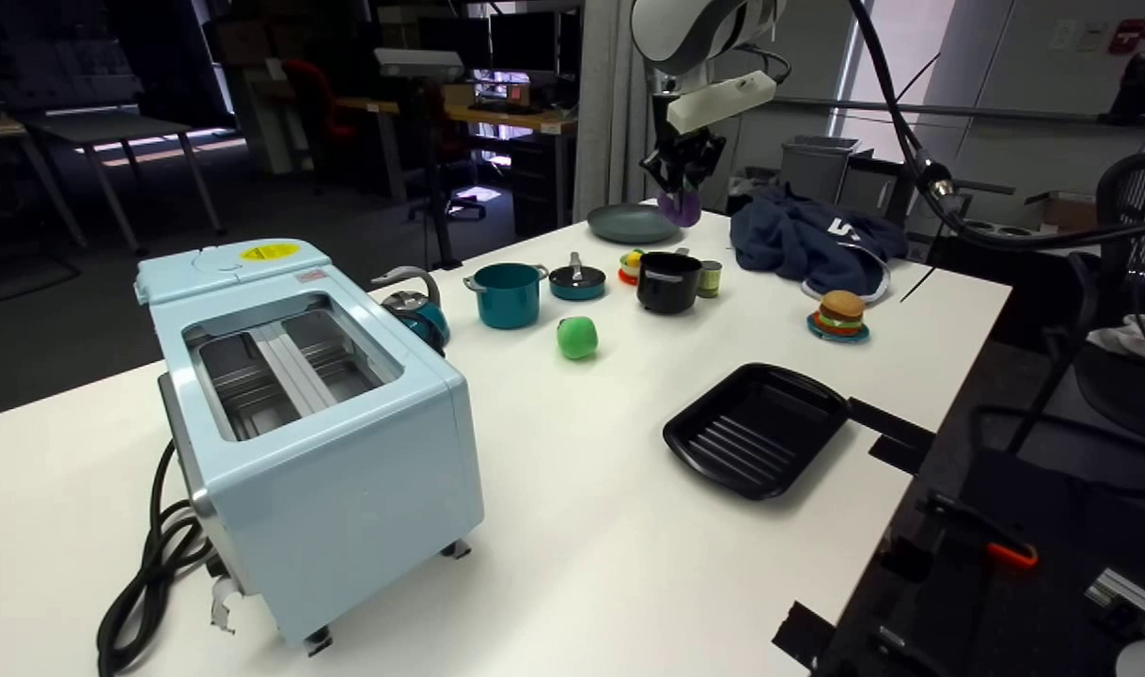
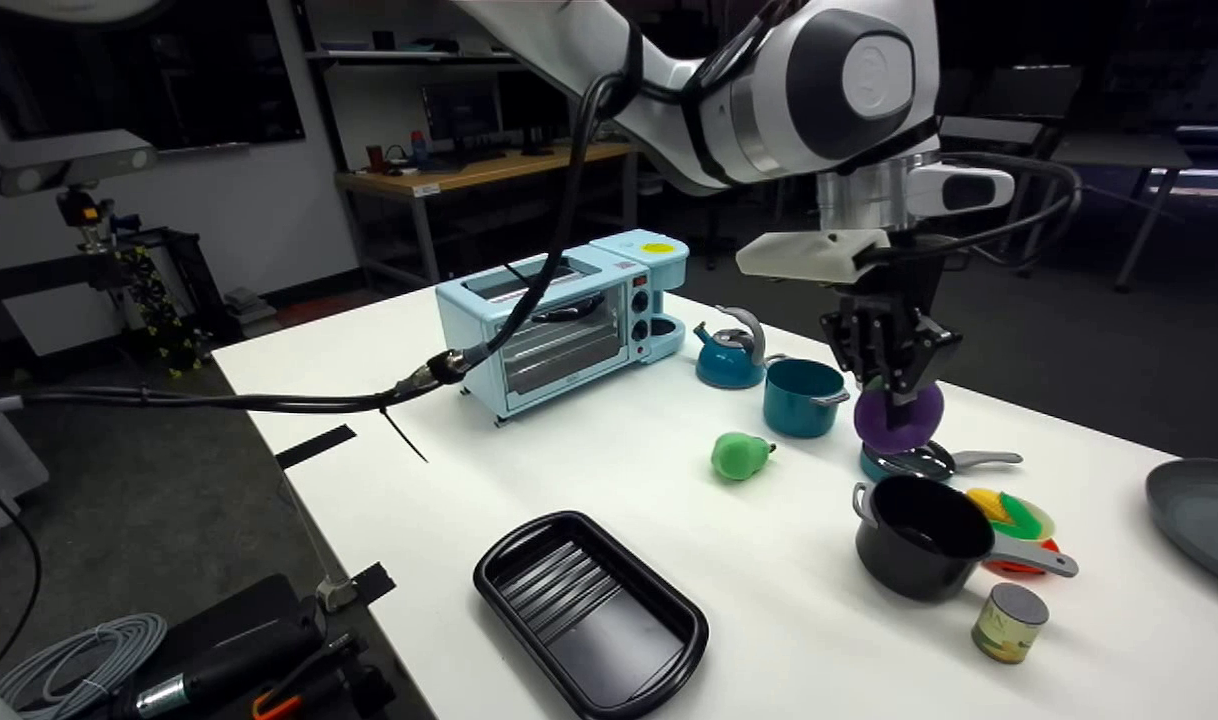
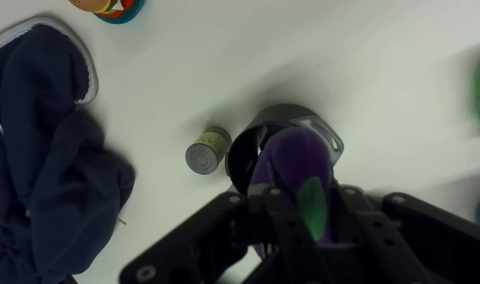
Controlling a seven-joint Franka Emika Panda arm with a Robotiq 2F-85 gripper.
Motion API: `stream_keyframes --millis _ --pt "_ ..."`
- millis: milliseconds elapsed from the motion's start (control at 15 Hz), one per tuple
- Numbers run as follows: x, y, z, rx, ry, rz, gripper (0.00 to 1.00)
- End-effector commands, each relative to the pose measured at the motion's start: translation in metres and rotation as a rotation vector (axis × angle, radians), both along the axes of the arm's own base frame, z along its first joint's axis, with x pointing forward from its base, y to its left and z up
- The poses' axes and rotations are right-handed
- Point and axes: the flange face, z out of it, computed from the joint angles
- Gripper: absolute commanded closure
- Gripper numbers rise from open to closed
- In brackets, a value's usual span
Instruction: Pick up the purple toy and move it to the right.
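The black two-fingered tool (image 2: 897, 400) has got the rounded purple toy with a green top (image 3: 303, 157) pinched between its fingers, held up off the white desk (image 1: 582, 451). In the wrist view it blocks part of the round black pot with grey handles (image 2: 899, 567), but I can't tell if it's straight above it. There's a little can with a yellow-green label (image 2: 1009, 630) just beside that pot. The green pear-shaped toy (image 2: 739, 457) is lying between the teal two-handled pot (image 2: 801, 412) and the black rectangular tray (image 2: 609, 640).
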Motion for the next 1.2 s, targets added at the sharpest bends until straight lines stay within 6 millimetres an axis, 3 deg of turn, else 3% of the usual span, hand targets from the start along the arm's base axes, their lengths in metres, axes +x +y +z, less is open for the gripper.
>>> stream_keyframes --millis 0,200,400,733,1067,1133 --pt "0.004 -0.028 -0.008 -0.015 0.002 -0.042 0.94" --pt "0.008 -0.043 -0.022 -0.008 0.015 -0.055 0.94" --pt "0.021 -0.041 -0.04 -0.009 0.028 -0.041 0.94" --pt "0.053 -0.018 -0.069 -0.002 0.037 0.009 0.94" --pt "0.071 -0.005 -0.081 0.011 0.035 0.044 0.94" --pt "0.072 -0.003 -0.081 0.016 0.035 0.05 0.53"
